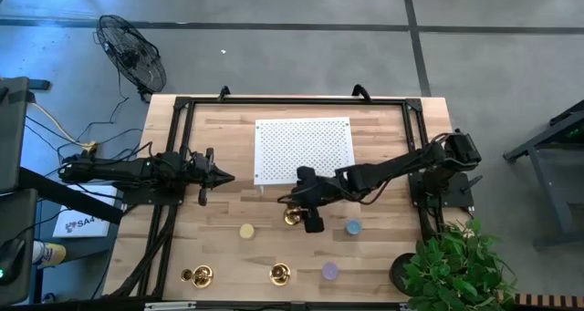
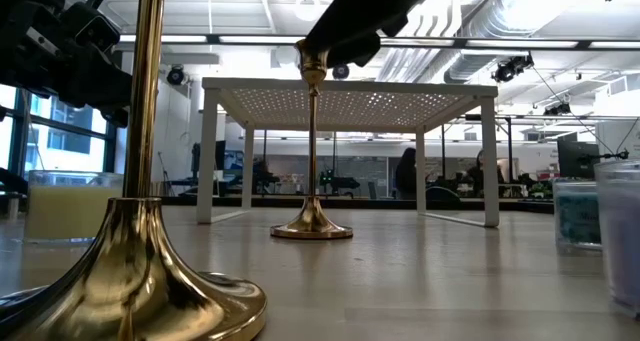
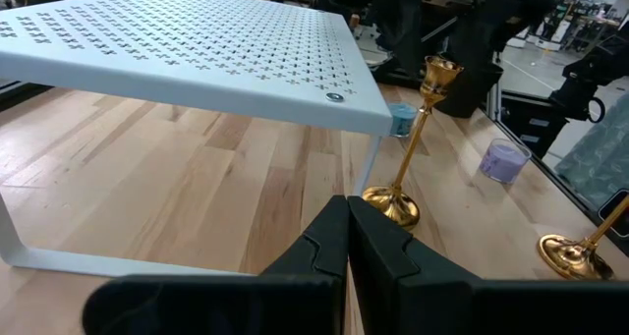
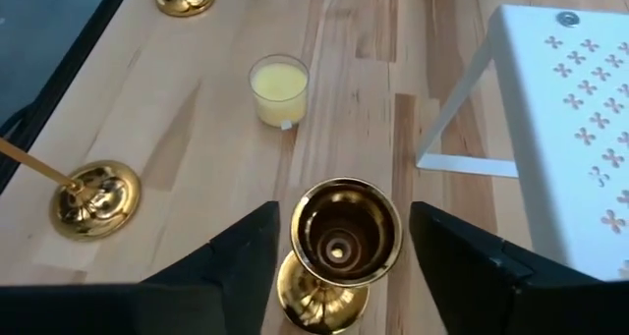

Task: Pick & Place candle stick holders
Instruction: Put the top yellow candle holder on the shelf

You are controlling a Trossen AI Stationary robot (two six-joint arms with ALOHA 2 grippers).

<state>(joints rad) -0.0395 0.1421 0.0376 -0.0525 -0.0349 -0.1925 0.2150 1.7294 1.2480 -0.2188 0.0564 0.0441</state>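
Note:
Three gold candle stick holders stand upright on their round bases on the wooden table. One is mid-table (image 1: 292, 217), in front of the white stand; two are near the front edge (image 1: 196, 275) (image 1: 280, 274). My right gripper (image 4: 344, 239) is open above the middle one. Its fingers stand on either side of the cup top (image 4: 345, 229), with narrow gaps showing. In the low view the gripper (image 2: 340, 31) hovers at the cup (image 2: 312, 63), and the base (image 2: 312, 227) rests on the table. My left gripper (image 1: 219, 176) is shut and empty at the table's left.
A white perforated stand (image 1: 303, 151) sits at the far middle of the table. A yellow candle (image 1: 246, 231), a blue one (image 1: 352, 227) and a purple one (image 1: 329, 271) stand around the holders. A potted plant (image 1: 452, 265) is at the front right corner.

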